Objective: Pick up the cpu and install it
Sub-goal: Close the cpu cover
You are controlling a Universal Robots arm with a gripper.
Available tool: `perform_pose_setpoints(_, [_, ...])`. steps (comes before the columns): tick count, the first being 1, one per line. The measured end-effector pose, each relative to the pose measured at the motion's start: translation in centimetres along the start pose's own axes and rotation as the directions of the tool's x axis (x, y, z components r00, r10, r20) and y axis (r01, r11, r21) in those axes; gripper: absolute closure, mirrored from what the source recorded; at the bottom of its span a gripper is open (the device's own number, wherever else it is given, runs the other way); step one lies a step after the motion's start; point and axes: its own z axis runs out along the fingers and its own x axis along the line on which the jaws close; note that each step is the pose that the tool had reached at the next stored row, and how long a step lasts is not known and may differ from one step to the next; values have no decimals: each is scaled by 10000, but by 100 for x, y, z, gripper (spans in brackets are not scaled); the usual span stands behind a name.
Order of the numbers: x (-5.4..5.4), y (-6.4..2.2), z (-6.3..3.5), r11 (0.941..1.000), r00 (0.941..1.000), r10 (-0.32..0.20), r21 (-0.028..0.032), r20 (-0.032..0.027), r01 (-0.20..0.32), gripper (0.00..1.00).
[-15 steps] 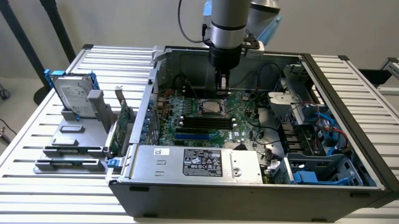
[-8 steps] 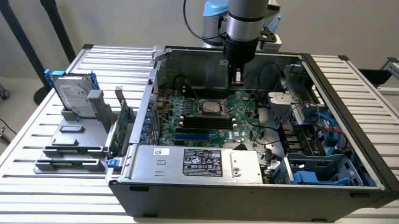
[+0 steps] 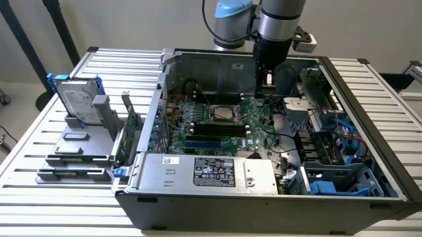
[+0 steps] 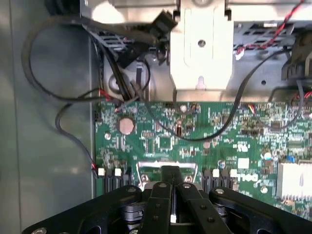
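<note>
Silvery cpu (image 3: 224, 112) lies seated on the green motherboard (image 4: 204, 156), inside the open case (image 3: 264, 210). Jaws clenched on nothing I can see, hanging low over the board, near the cpu. Risk: any descent or sideways drift could scrape components or snag the black cable (image 4: 204, 137) beside them.

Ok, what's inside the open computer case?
A green motherboard with its square socket, a grey power supply, and a drive bay with blue clips. Whatever lies beneath the power supply is hidden.

Slatted table (image 3: 46, 200) bears open computer case (image 3: 264, 211) and grey rack (image 3: 78, 148).
</note>
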Motion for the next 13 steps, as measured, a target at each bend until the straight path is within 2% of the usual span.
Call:
perform_pose_setpoints(2, [0,52,3,10000,10000,-4,1,-8,4,89])
perform_pose_setpoints(9, [-5,71,109,10000,10000,-9,1,-24,9,89])
perform_pose_setpoints(13, [-3,154,131,10000,10000,-22,3,-60,22,89])
